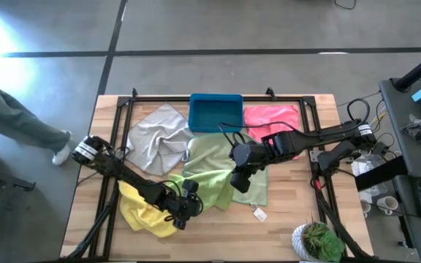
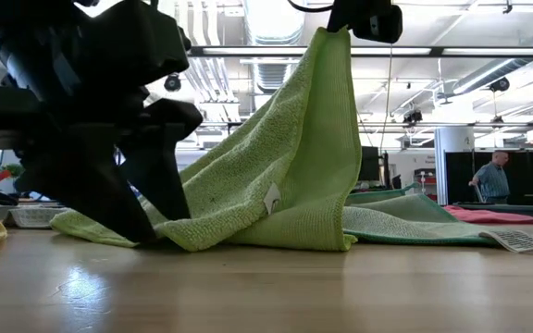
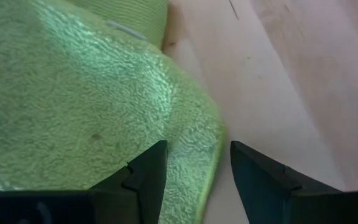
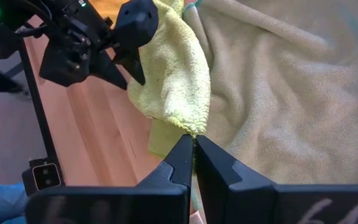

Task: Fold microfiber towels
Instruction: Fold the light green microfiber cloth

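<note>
Right fingers point(image 4: 194, 163) pinch the lime towel's point(image 2: 285, 176) raised corner; left fingers point(image 3: 194, 180) straddle its edge, open.

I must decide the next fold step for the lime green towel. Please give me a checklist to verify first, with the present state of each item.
1. Right gripper shut on a corner of the lime green towel: ok.
2. That corner lifted off the table: ok, the towel hangs like a tent in the low view.
3. Left gripper jaws open over the towel's lower edge: ok.
4. Left gripper already pinching that edge: not ok, the cloth only lies between the open jaws.
5. Pale sage green towel free from the lifted one: cannot tell.
</note>
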Tool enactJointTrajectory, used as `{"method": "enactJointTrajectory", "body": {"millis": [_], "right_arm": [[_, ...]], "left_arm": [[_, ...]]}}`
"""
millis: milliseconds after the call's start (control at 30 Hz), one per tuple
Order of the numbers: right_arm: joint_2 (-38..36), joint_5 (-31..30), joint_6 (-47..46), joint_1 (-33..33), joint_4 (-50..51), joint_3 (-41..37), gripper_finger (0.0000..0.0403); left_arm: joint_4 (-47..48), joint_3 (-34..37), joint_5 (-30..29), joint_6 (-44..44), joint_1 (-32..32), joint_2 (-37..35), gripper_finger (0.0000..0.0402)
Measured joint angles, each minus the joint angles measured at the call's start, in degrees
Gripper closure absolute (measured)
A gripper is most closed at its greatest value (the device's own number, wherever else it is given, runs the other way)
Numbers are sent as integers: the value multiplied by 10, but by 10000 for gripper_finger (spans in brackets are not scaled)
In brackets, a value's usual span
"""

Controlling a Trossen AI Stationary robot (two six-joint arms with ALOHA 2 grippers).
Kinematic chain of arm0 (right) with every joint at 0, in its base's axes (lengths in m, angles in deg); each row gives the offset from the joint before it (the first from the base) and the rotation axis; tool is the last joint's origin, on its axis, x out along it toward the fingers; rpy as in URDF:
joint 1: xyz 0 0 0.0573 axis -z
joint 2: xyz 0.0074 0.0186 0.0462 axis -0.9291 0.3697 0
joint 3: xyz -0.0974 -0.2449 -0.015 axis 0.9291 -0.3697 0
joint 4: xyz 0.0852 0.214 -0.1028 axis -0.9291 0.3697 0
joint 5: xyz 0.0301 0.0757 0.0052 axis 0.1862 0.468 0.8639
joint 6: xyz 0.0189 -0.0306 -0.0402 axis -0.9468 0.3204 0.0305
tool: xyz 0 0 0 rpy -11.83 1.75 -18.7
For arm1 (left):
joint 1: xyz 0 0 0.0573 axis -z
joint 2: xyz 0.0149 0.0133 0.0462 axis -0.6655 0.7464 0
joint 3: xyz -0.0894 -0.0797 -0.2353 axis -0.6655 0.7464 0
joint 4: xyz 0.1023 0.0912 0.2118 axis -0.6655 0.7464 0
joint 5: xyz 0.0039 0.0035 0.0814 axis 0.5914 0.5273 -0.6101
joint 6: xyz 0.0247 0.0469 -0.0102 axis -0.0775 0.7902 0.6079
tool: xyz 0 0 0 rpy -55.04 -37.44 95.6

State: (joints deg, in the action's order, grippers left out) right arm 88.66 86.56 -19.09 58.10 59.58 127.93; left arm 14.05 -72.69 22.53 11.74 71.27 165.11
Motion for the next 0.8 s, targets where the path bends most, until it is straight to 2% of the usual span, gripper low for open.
{"method": "enactJointTrajectory", "body": {"millis": [133,300,533,633,800], "right_arm": [[0,0,0,0,0,0,394],[0,0,0,0,0,0,394],[0,0,0,0,0,0,394],[0,0,0,0,0,0,394],[0,0,-4,0,0,0,394]], "left_arm": [[-1,-4,8,4,1,0,240],[1,-4,-12,43,0,12,240],[-8,-20,-21,39,-1,36,240],[-3,-24,-47,39,-1,37,241],[2,-27,-68,39,-2,37,275]]}}
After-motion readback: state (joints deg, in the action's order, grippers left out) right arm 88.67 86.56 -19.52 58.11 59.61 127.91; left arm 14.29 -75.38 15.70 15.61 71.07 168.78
